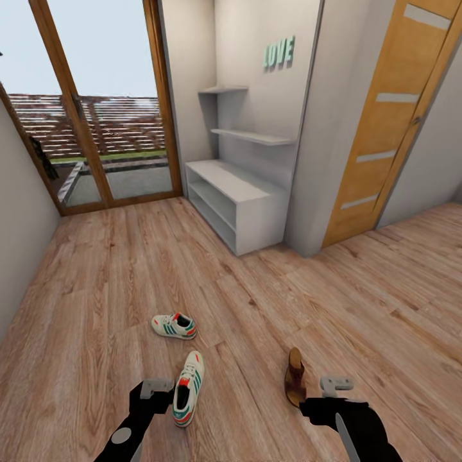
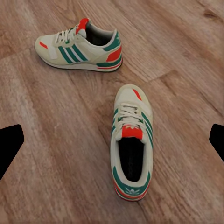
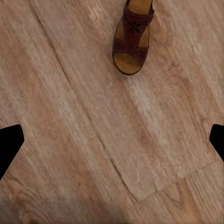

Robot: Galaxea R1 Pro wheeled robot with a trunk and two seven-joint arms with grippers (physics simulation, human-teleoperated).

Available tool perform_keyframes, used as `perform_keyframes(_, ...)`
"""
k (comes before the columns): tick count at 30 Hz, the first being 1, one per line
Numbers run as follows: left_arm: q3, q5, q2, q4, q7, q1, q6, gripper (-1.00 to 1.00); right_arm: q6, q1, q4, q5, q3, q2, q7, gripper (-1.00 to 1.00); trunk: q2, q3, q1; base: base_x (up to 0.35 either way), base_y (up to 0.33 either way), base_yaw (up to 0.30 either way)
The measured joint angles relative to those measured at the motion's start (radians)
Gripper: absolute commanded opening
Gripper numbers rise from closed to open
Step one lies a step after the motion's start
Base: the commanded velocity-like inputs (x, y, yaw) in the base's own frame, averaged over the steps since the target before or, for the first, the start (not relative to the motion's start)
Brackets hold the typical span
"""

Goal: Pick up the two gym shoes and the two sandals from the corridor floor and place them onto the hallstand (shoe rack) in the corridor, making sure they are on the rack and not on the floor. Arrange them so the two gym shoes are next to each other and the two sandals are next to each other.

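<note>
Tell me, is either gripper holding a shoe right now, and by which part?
Nothing is held. Both the left gripper and right gripper hang open above the floor.

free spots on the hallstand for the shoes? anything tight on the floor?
Hallstand: bench top bare, both shelf openings look empty as far as visible, wall shelves bare too. Floor between the hallstand and the far gym shoe is open. Tightest: the near gym shoe beside the left gripper, and a sandal by the right gripper.

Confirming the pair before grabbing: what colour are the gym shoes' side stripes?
Green, on the gym shoes; clearest in the left wrist view.
</note>
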Motion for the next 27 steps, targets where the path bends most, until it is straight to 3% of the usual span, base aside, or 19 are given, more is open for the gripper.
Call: perform_keyframes(27,0.001,0.001,0.001,0.0,0.0,0.0,0.0,1.0,0.0,0.0,0.0,0.0,0.007,0.002,0.0,1.0,-0.189,-0.128,0.104,0.0,0.0,-0.018)
